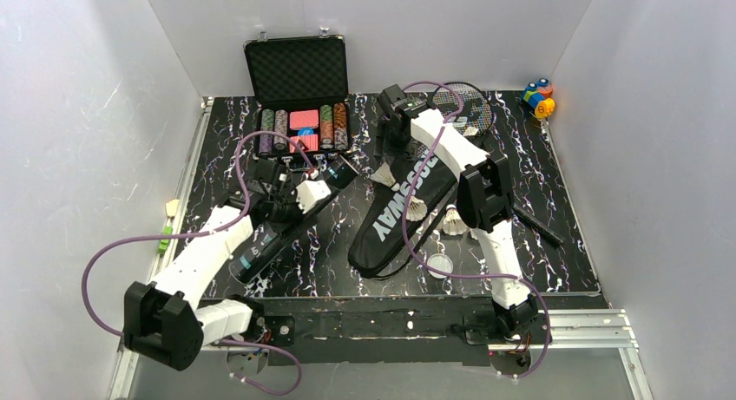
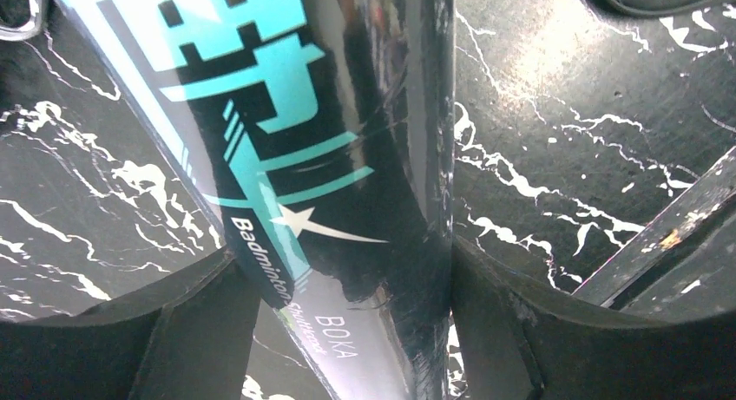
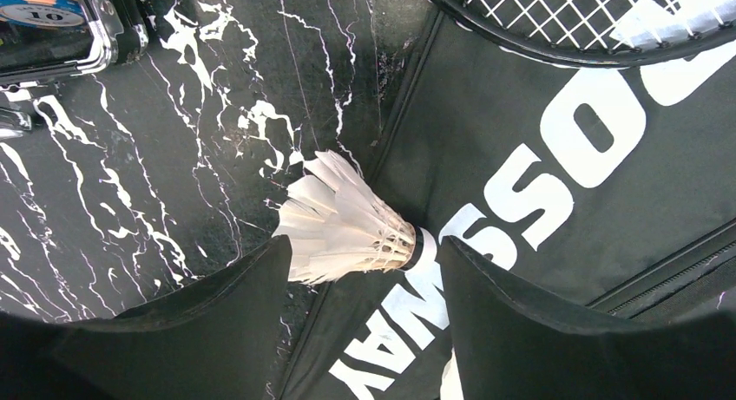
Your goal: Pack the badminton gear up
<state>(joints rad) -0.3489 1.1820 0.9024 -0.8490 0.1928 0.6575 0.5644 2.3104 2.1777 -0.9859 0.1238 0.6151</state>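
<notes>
At the edge of the bag [image 3: 521,270], right pincer [image 3: 364,248] sits wide astride a shuttlecock [image 3: 343,231]: featherlight, crushable, so squeeze gently near its narrow end. Left pincer [image 2: 343,261] clamps the slick, stiff tube [image 2: 347,157].

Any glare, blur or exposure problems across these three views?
Top external: even, soft light, sharp throughout, no hard shadows. Left wrist: the glossy tube carries smeared reflections, a glare patch washes the table at upper right, and the left tool's fingers are dark and soft. Right wrist: shuttlecock crisp, feathers nearly blown out; right tool's fingers underexposed.
</notes>
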